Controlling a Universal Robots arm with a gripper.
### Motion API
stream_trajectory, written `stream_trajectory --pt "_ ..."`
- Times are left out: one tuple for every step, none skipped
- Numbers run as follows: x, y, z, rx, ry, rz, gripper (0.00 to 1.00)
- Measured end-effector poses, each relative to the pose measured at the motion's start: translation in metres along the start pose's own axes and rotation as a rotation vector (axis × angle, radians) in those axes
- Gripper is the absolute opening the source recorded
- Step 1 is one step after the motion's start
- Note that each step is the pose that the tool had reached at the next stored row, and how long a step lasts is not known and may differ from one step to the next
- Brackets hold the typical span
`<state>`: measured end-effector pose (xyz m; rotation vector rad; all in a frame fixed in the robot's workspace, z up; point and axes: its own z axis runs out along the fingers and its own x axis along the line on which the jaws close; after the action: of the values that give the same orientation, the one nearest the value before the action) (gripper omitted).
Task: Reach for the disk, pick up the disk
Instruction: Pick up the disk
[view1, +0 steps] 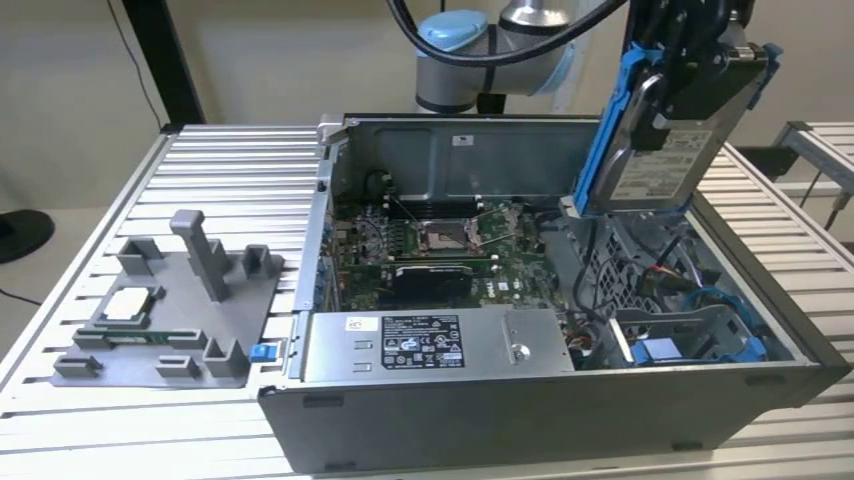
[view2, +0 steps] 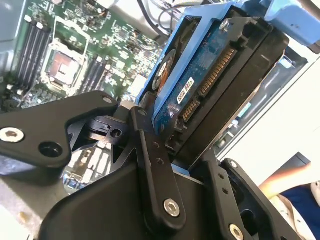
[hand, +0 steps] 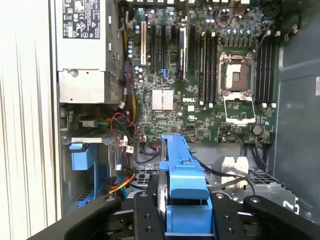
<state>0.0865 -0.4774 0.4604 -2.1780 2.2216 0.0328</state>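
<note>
The disk (view1: 663, 160), a silver-grey hard drive with a white label and blue side rails, hangs tilted in the air above the open computer case (view1: 534, 420), toward the exterior view's right. My black gripper (view1: 694, 75) is shut on its upper end. In the second wrist view the black fingers (view2: 155, 165) clamp the disk (view2: 210, 75), whose blue circuit board and connector face the camera. The first wrist view looks down along the disk's blue rail (hand: 181, 170) between the fingers (hand: 145, 215) to the motherboard (hand: 200, 75) below.
The grey power supply box (view1: 427, 345) with a black-white sticker sits at the case's front. Blue drive bays (view1: 694, 340) and cables lie under the disk. On the slatted table stands a grey fixture (view1: 174, 310) holding a pale square chip (view1: 130, 305).
</note>
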Motion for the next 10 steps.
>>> stream_trajectory --pt "0.0022 -0.0001 -0.0001 -0.0001 0.0000 0.000 0.00" --pt "0.0044 -0.0002 -0.0002 -0.0002 0.0001 0.000 0.00" --pt "0.0065 -0.0002 -0.0003 -0.0004 0.0001 0.000 0.00" --pt "0.0085 -0.0003 -0.0003 -0.0005 0.0001 0.000 0.00" --pt "0.0105 -0.0004 -0.0004 -0.0006 0.0001 0.000 0.00" --pt "0.0126 -0.0004 -0.0005 -0.0007 0.0001 0.000 0.00" --pt "0.0146 -0.0005 -0.0005 -0.0008 0.0000 0.000 0.00" --pt "0.0163 -0.0006 -0.0006 -0.0009 0.0000 0.000 0.00" --pt "0.0183 -0.0006 -0.0006 -0.0010 0.0000 0.000 0.00" --pt "0.0202 -0.0007 -0.0007 -0.0010 0.0000 0.000 0.00"
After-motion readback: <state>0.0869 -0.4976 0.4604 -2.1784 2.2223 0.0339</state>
